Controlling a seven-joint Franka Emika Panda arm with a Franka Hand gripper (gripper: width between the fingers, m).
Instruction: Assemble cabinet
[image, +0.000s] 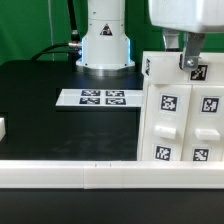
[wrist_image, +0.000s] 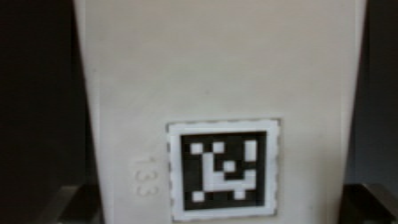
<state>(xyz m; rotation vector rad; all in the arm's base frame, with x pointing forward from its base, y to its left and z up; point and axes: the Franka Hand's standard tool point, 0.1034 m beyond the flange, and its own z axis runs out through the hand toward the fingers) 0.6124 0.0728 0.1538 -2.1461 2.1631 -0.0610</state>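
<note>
The cabinet (image: 185, 115) is the large white box with several black-and-white tags at the exterior view's right. My gripper (image: 190, 60) comes down from above onto its upper edge. In the wrist view a white wall of the cabinet (wrist_image: 205, 80) with one tag fills the picture. It lies between my gripper's (wrist_image: 210, 212) two dark fingers (wrist_image: 57, 205), which sit against its two sides. The jaws are closed on this wall. The fingertips are mostly cut off by the frame edge.
The marker board (image: 100, 98) lies flat on the black table in front of the robot base (image: 105, 45). A long white rail (image: 90, 175) runs along the near edge. A small white piece (image: 3, 128) sits at the exterior view's left edge.
</note>
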